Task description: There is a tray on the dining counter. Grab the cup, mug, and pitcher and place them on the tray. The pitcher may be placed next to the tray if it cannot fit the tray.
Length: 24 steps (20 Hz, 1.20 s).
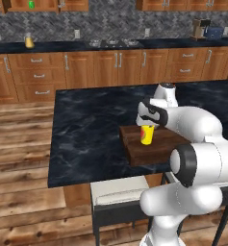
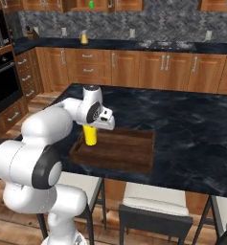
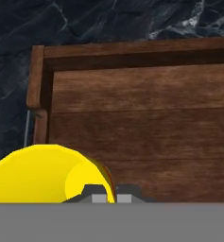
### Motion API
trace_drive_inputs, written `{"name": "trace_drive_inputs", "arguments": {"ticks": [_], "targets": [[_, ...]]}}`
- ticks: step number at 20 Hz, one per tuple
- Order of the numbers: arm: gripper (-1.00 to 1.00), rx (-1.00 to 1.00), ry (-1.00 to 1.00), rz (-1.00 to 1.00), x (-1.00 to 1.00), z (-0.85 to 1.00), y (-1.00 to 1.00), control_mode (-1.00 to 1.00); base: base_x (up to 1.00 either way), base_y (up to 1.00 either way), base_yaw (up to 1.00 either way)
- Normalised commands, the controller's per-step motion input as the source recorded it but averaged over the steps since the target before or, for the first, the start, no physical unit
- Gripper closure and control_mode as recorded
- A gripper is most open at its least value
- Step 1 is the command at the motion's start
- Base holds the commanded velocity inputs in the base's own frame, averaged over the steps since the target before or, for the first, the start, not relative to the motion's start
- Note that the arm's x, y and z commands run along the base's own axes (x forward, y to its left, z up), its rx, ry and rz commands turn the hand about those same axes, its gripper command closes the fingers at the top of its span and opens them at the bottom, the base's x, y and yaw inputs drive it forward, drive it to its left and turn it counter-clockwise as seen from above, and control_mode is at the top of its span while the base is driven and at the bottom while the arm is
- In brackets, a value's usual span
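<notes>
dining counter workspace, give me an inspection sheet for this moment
surface: dining counter, black white-veined marble, carries the tray.
job's things: cup upright over the tray's corner; whether it rests on the wood cannot be told. pitcher on the back counter. mug on a high cabinet shelf.
clutter: nothing seen on the dining counter.
grippers: end effector at the cup's rim; closure cannot be told.
cables: nothing seen.
surroundings: stools at the near edge, oven, wooden cabinets, plank floor.
</notes>
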Motion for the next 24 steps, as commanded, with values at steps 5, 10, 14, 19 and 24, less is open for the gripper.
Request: {"name": "trace_drive_inputs", "arguments": {"ticks": [5,10,14,19,24], "targets": [[1.00,0.00,0.00,0.00,0.41,-0.16,0.00,-1.00,0.00,0.00,0.00],[1.00,0.00,0.00,0.00,0.38,0.00,0.00,-1.00,0.00,0.00,0.00],[1.00,0.00,0.00,0.00,0.42,0.00,0.00,-1.00,0.00,0.00,0.00],[1.00,0.00,0.01,0.00,0.28,-0.03,0.00,-1.00,0.00,0.00,0.00],[1.00,0.00,0.02,0.00,0.06,-0.15,0.01,-1.00,0.00,0.00,0.00]]}}
